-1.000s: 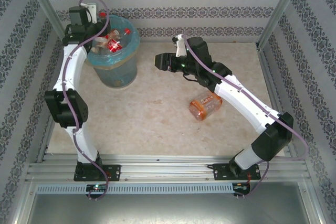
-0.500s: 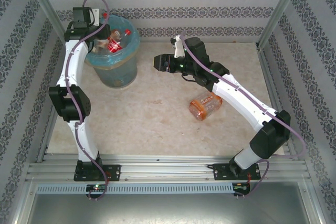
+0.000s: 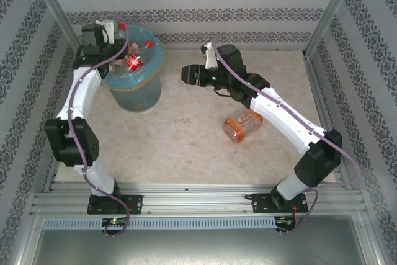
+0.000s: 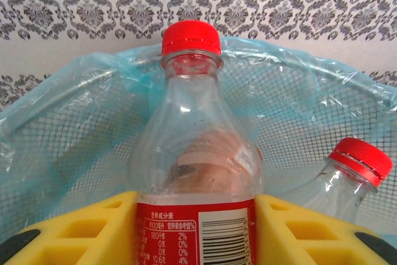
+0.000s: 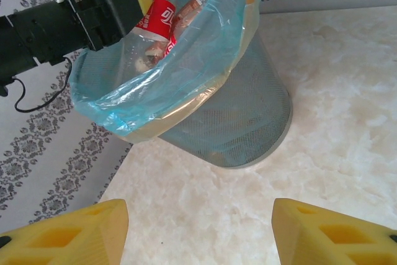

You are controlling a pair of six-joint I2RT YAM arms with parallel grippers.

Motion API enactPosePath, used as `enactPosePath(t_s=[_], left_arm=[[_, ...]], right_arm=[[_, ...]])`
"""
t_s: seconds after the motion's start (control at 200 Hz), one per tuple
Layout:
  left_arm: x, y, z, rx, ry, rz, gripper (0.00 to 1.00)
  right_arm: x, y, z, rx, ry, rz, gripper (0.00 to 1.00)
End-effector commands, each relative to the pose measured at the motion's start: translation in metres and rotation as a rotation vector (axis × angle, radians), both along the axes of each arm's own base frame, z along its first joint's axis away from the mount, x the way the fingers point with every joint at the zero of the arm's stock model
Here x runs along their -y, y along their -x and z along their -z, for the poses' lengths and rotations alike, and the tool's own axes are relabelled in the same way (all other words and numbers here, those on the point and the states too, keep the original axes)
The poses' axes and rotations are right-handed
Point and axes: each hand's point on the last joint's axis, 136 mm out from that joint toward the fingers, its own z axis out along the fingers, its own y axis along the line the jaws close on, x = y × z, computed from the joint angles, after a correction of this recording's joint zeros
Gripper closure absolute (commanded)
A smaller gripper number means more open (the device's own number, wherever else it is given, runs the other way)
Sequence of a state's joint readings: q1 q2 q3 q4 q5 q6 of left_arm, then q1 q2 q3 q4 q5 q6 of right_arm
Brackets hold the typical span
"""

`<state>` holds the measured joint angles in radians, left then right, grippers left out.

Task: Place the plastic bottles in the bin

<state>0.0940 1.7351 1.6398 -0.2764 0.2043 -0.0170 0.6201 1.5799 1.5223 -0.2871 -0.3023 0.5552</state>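
The left gripper's (image 4: 195, 234) jaws pinch a clear bottle (image 4: 192, 153), red-capped and red-labelled, at the mouth of the bin (image 5: 248, 116), a mesh basket lined with a blue bag. Another bottle (image 4: 347, 178) lies inside. An orange bottle (image 3: 243, 125) lies on the worktop (image 3: 186, 147). The right gripper's (image 5: 201, 234) jaws stand spread.

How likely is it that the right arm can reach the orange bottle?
Probably yes: the orange bottle lies in the open with nothing around it, and the right gripper is open and empty.

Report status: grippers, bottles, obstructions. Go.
Left gripper shut on clear red-capped plastic bottle, in mouth of blue-bagged round mesh bin. Right gripper open, empty. Orange-tinted plastic bottle lying on table. Nothing blocking.
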Motion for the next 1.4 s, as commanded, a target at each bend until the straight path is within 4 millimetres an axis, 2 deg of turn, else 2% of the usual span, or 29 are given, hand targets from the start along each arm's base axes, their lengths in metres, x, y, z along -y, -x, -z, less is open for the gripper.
enactPosePath(t_s=[0.0,0.16,0.265,0.35,0.49,0.824,1.059,1.159,1.224,1.304,1.394], left_arm=[[-0.007,-0.008,-0.007,0.081,0.007,-0.022,0.53],[-0.013,-0.010,0.017,0.030,0.016,-0.037,0.50],[-0.016,-0.007,0.018,0.037,0.036,-0.049,0.34],[-0.016,-0.005,0.005,0.067,0.045,-0.056,0.22],[-0.016,-0.002,-0.022,0.113,0.041,-0.054,0.17],[-0.013,0.017,-0.082,0.219,0.023,-0.045,0.15],[-0.011,0.040,-0.126,0.295,0.005,-0.052,0.14],[0.003,0.051,-0.138,0.297,0.011,-0.014,0.14],[0.021,0.060,-0.144,0.296,-0.004,0.028,0.14],[0.046,0.071,-0.147,0.285,-0.029,0.071,0.11],[0.087,0.082,-0.142,0.250,-0.076,0.156,0.10]], right_arm=[[-0.009,0.003,0.000,-0.011,-0.011,-0.023,0.36],[-0.008,0.004,0.004,-0.016,-0.003,-0.017,0.36],[-0.006,0.005,0.005,-0.017,-0.001,-0.010,0.36],[-0.004,0.006,0.002,-0.008,0.002,-0.008,0.36],[-0.003,0.007,-0.005,0.008,-0.003,-0.006,0.36],[0.004,0.008,-0.015,0.034,0.005,0.013,0.35],[0.024,0.009,-0.025,0.062,0.028,0.079,0.33],[0.039,0.009,-0.025,0.050,0.056,0.119,0.33],[0.052,0.011,-0.024,0.041,0.082,0.151,0.32],[0.074,0.014,-0.018,0.019,0.123,0.202,0.30],[0.107,0.022,-0.006,-0.036,0.167,0.272,0.29]])
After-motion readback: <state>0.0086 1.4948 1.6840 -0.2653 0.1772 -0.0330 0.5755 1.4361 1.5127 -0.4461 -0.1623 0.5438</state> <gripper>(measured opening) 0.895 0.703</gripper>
